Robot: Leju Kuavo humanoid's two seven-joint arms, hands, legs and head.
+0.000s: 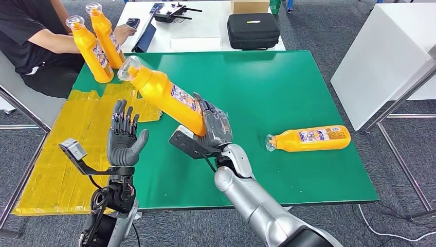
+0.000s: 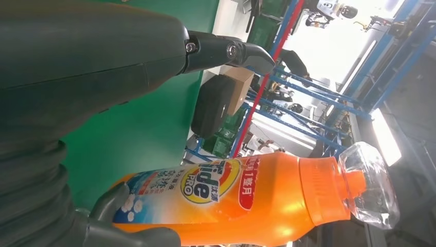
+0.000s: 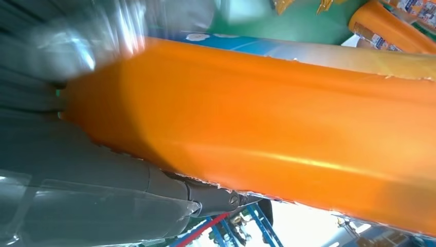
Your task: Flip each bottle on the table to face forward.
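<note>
Right hand point(image 1: 215, 126) grips the tilted orange detergent bottle point(image 1: 164, 95) low on its body, left hand point(image 1: 125, 138) spread empty beside it. Top-heavy, so it could slip onto the worktop point(image 1: 288, 77).

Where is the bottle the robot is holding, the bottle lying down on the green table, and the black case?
held bottle point(image 1: 164, 92), head view, on its orange body near the label.
lying bottle point(image 1: 308, 138), head view, on its label.
black case point(image 1: 253, 31), head view, on its lid.
</note>
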